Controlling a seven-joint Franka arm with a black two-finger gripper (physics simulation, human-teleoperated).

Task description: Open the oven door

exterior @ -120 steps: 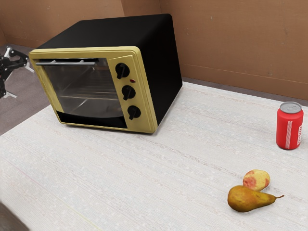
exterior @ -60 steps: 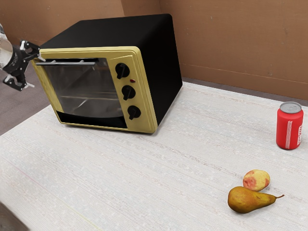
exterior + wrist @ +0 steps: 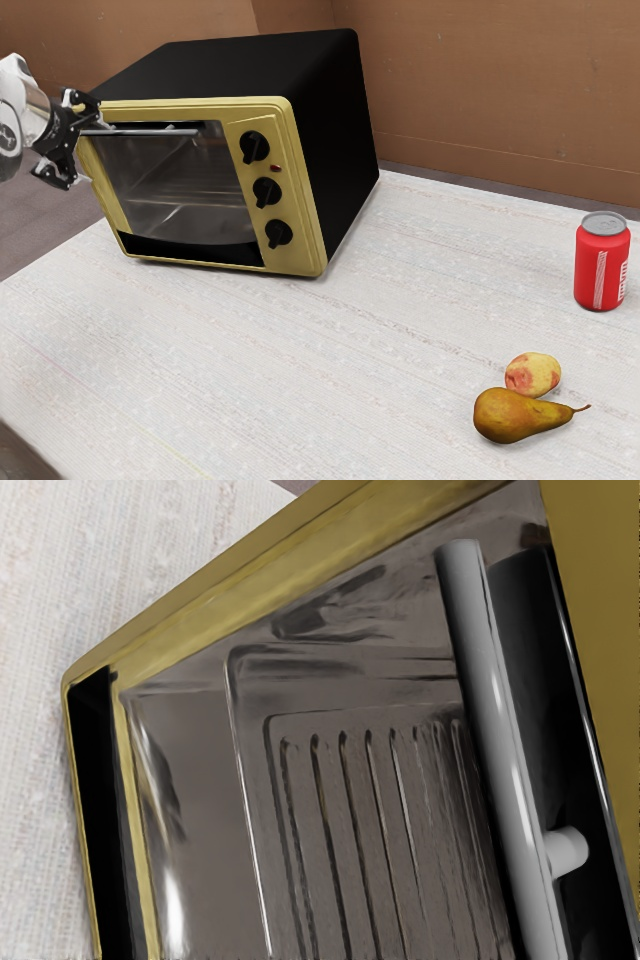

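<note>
Right now the hand [image 3: 94,152] is wide open, with its two fingers well apart and nothing held. It is by the end of the bar [image 3: 150,132] at the exterior view's left, in front of the oven [image 3: 345,130]. I can't tell if it touches the bar. The bar is long and level, and it goes along the top of the door [image 3: 180,190], away from the hand toward the knobs [image 3: 267,191]. A small peg [image 3: 567,853] holds it off the door, so a finger might fit behind. The door is shut. I think the hand should get one finger over the bar and one under, squeeze, then pull out and down. It could slip off the end. Far off on the tabletop [image 3: 300,370] are a can [image 3: 602,270], a peach [image 3: 540,370] and a pear [image 3: 510,414].
</note>
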